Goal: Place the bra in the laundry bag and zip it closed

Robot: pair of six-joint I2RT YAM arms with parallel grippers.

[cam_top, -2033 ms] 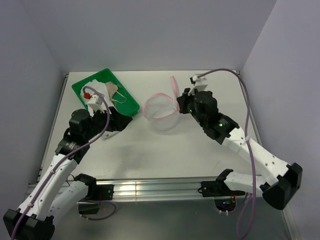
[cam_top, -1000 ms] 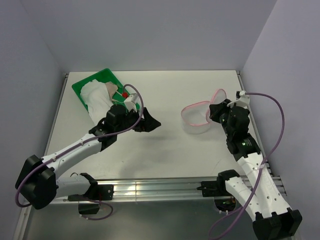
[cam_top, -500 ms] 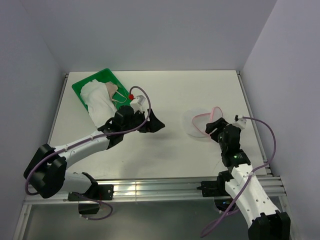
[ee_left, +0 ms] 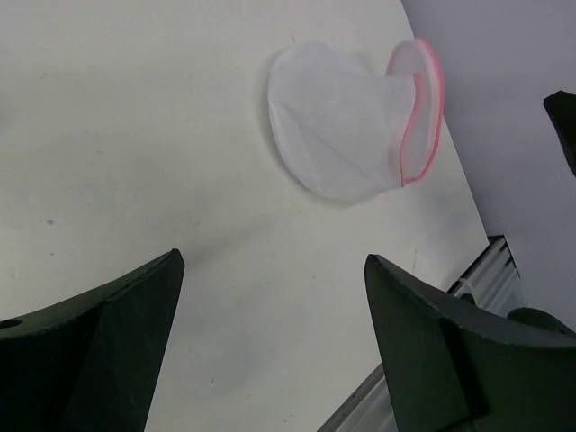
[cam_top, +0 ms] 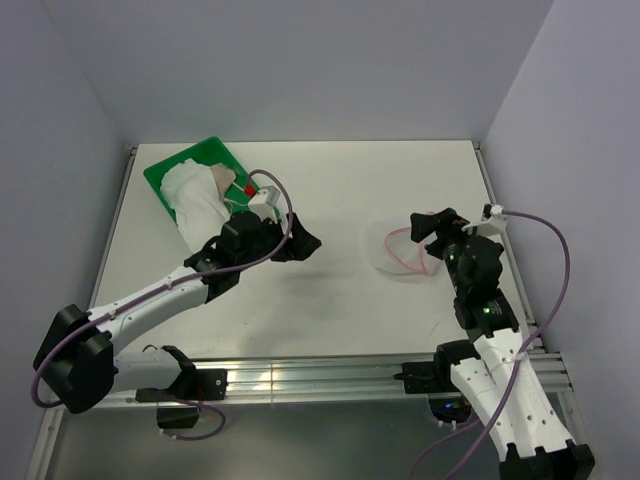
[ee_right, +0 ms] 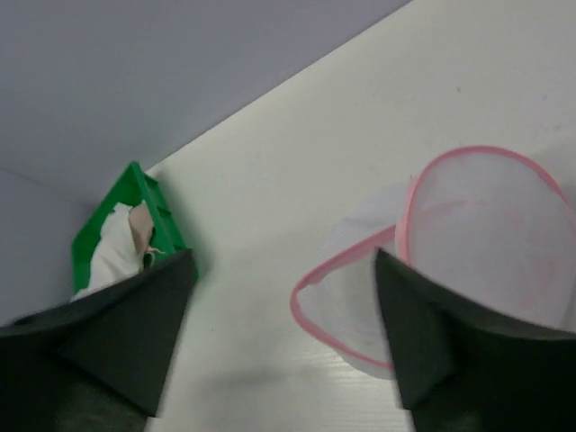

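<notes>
Right gripper (ee_right: 283, 270) stands wide and holds nothing; the bag (ee_right: 486, 225) lies open-mouthed on the surface (ee_right: 297, 162) just ahead of it, nearer its right finger. Left gripper (ee_left: 270, 265) is wide too, with the bag well ahead. Bra (cam_top: 195, 200) sits in the green tray (cam_top: 158, 172) behind the left gripper.

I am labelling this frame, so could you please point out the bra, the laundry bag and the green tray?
bra (cam_top: 190, 200), top external view, on its whitish fabric.
laundry bag (ee_left: 337, 135), left wrist view, on its white mesh wall.
green tray (cam_top: 212, 148), top external view, on its far rim.
</notes>
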